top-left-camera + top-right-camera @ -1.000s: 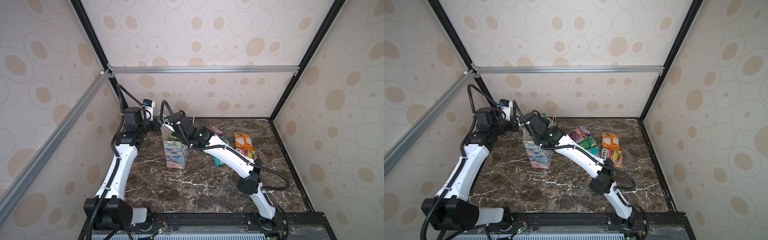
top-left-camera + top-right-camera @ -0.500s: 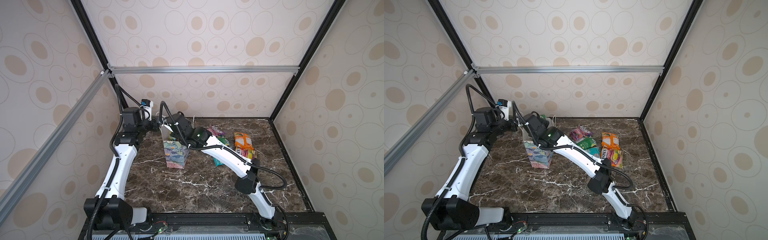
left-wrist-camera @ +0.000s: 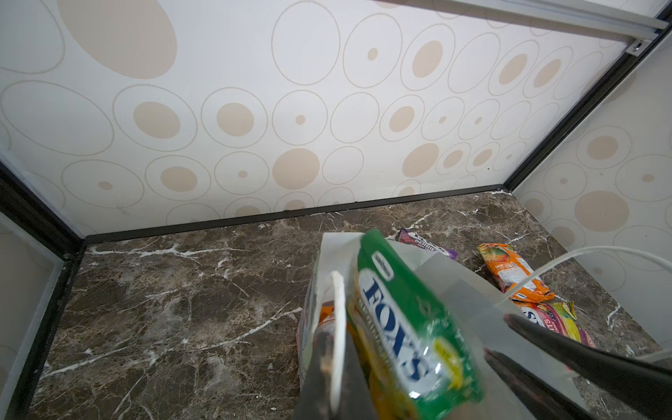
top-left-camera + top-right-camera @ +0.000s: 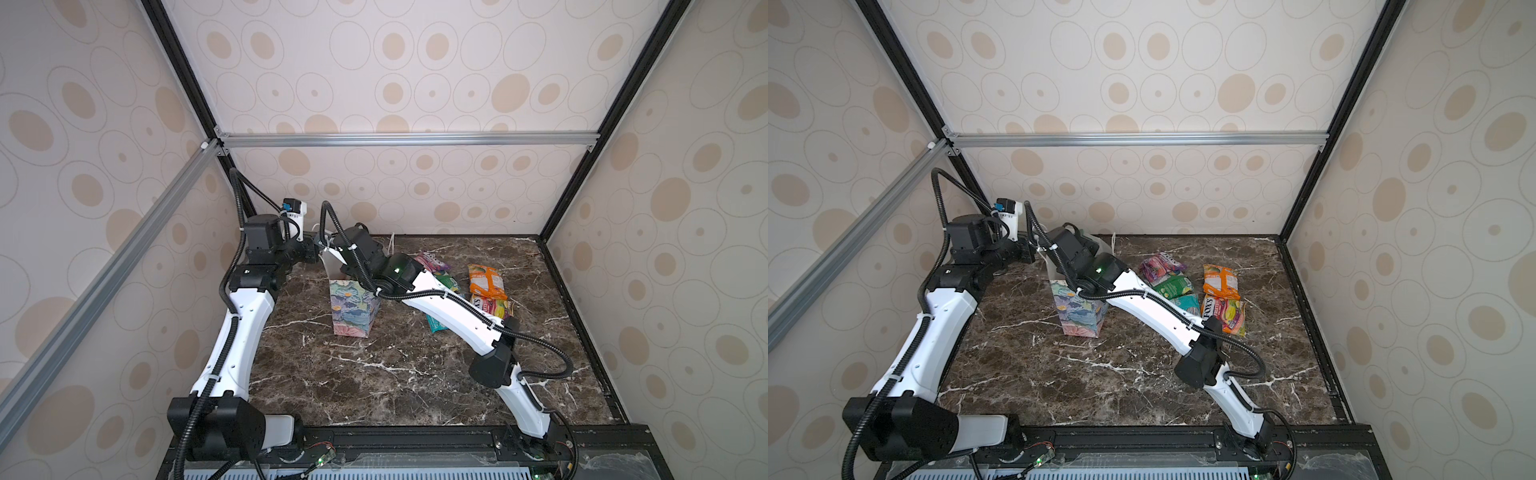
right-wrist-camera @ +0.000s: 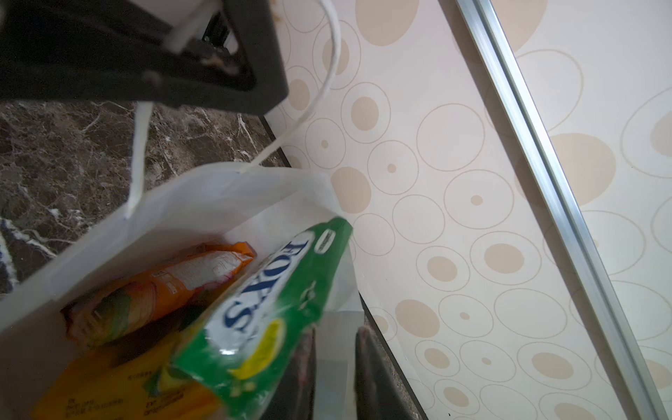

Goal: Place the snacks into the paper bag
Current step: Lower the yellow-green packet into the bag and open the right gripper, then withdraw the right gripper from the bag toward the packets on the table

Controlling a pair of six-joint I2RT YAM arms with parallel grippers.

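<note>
Packing looks under half done. Bag stands upright on the left part of the table; inside lie an orange packet and a yellowish packet, while a green packet tips into the mouth, blurred, seemingly dropping. Right gripper hangs over the mouth, jaws slightly apart, nothing between. Left gripper pinches a handle. Left on the table beside the bag: purple packet, small green packet, teal packet, second orange packet, pink-yellow packet
</note>
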